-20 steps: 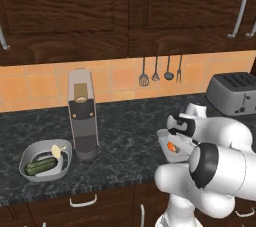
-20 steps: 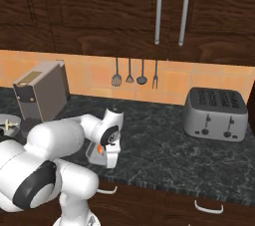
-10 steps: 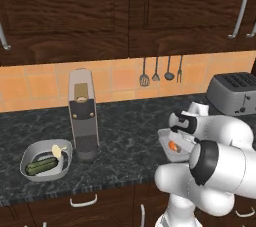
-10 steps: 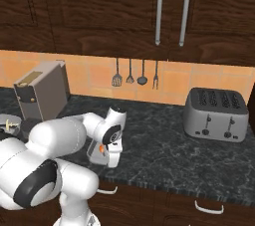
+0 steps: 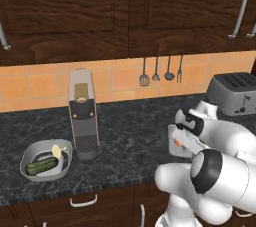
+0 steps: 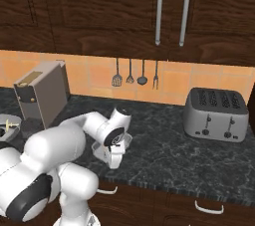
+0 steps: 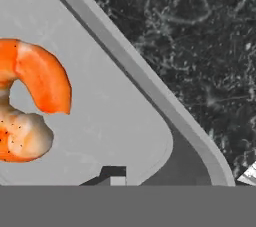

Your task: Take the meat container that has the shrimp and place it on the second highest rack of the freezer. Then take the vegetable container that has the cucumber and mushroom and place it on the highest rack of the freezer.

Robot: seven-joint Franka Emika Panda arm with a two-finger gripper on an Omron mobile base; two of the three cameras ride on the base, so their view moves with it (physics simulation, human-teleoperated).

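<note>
The meat container (image 7: pixel 125 136) lies right under the claw (image 7: pixel 114 177), its pale floor and grey rim running diagonally across the hand view, with the orange shrimp (image 7: pixel 30 101) curled inside it, up and to the left of the claw's dark tip. Beyond the rim that view shows bare dark speckled worktop (image 7: pixel 200 46). Only one small dark tip peeks up at the bottom there, sitting over the container floor near the rim, so I cannot tell whether the claw is open, closed or gripping the rim.

The left base view gives what the hand view lacks: the container (image 5: pixel 176 141) is seen side-on as a pale tray with an orange spot, right against the claw (image 5: pixel 186 130) at the front part of the worktop (image 5: pixel 130 126). In the right base view the container (image 6: pixel 99 151) shows just below and beside the white wrist, partly hidden by the arm.

Well off to the claw's left in the left base view sits the vegetable container (image 5: pixel 46 160), a grey bowl holding a green cucumber (image 5: pixel 41 166) and a pale mushroom (image 5: pixel 59 151), just beside a tall grey coffee machine (image 5: pixel 82 113). The right base view catches only the bowl's edge (image 6: pixel 9 124) beside the machine (image 6: pixel 42 93).

A toaster (image 6: pixel 216 114) stands to the claw's right, and utensils (image 6: pixel 135 73) hang on the orange tiled wall behind, under dark cabinets (image 5: pixel 125 11).
</note>
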